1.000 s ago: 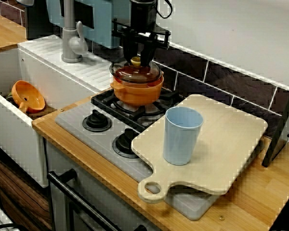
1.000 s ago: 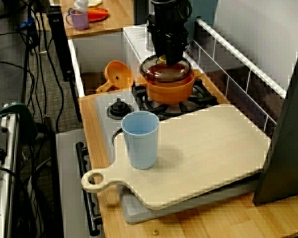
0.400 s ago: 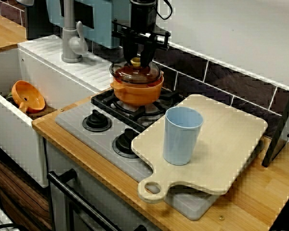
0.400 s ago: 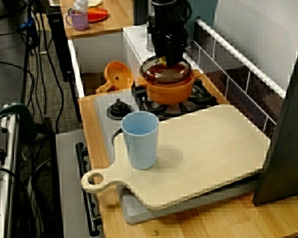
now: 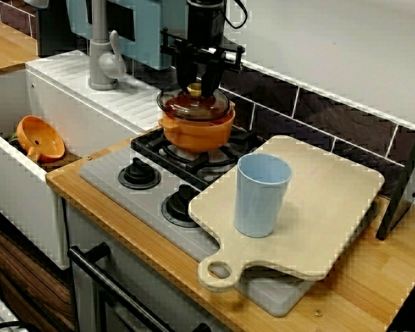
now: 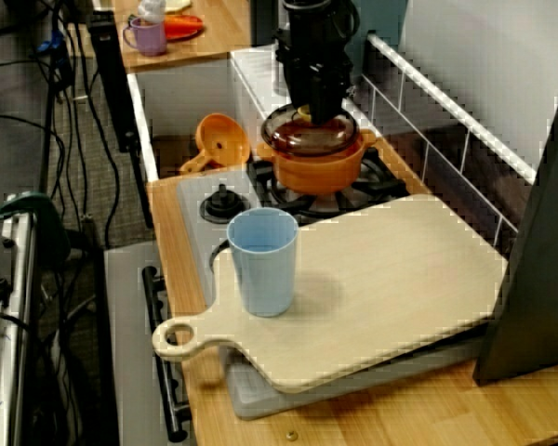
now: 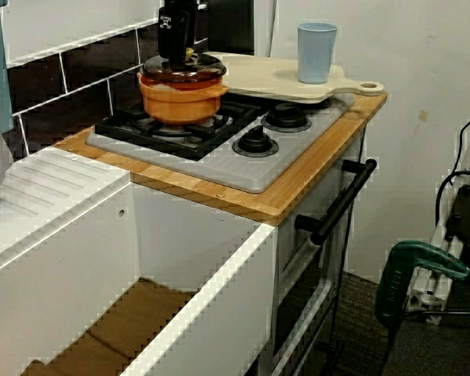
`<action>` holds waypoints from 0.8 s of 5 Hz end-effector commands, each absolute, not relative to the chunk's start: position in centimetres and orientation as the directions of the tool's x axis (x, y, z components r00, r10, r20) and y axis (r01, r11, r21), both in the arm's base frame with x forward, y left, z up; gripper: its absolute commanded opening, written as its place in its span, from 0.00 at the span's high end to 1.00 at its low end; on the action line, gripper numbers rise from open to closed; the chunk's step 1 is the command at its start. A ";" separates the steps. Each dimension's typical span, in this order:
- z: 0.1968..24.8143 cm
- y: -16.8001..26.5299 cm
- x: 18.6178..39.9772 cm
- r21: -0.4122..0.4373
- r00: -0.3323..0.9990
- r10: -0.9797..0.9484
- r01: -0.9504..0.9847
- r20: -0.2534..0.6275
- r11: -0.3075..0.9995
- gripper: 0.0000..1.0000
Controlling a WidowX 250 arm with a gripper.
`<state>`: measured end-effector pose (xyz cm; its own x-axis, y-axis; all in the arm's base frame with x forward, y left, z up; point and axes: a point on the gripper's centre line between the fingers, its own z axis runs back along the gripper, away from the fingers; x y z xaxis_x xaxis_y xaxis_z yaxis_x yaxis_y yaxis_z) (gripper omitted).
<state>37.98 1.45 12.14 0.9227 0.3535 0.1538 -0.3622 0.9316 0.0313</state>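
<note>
Across the last second almost nothing shifts. The end effector point(image 5: 195, 88) stays where it was, hanging straight down over the orange pot point(image 5: 196, 131), and the glass lid point(image 5: 194, 105) stays off-centre over the pot's rim, not fully seated, with a gap at one side that I can make out. My reading is that the lid has not come off, and the arm is pausing at the knob rather than travelling.

The fingers stand a narrow way apart with the small yellow knob point(image 5: 194, 88) of the lid between them. In the front view and in the view across the sink the knob shows in the gap. Whether the pads actually press on it I cannot tell.

The pot sits on the back burner of the grey hob point(image 5: 111, 181), close to the back edge of the worktop point(image 5: 373, 283), beside the tiled wall.

Counted:
- One pot, one lid and one knob.
- One blue cup point(image 5: 261, 195), standing upright on the one wooden cutting board point(image 5: 325, 207). The board overlaps the hob's end away from the sink, and its handle loop points to the front edge.
- Two hob dials point(image 5: 139, 173), near the front edge.
- One orange funnel point(image 5: 40, 138), lying in the sink.
- One grey tap point(image 5: 104, 59), behind the sink.
</note>
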 end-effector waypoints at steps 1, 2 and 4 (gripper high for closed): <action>13.8 1.5 38.3 0.022 0.917 0.352 -0.362 0.188 0.932 0.00; 13.8 1.5 38.3 0.024 0.918 0.348 -0.359 0.187 0.933 0.00; 14.0 1.9 38.7 0.018 0.916 0.360 -0.369 0.178 0.929 0.00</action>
<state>38.15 1.71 12.21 0.9244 0.3581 0.1313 -0.3660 0.9297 0.0415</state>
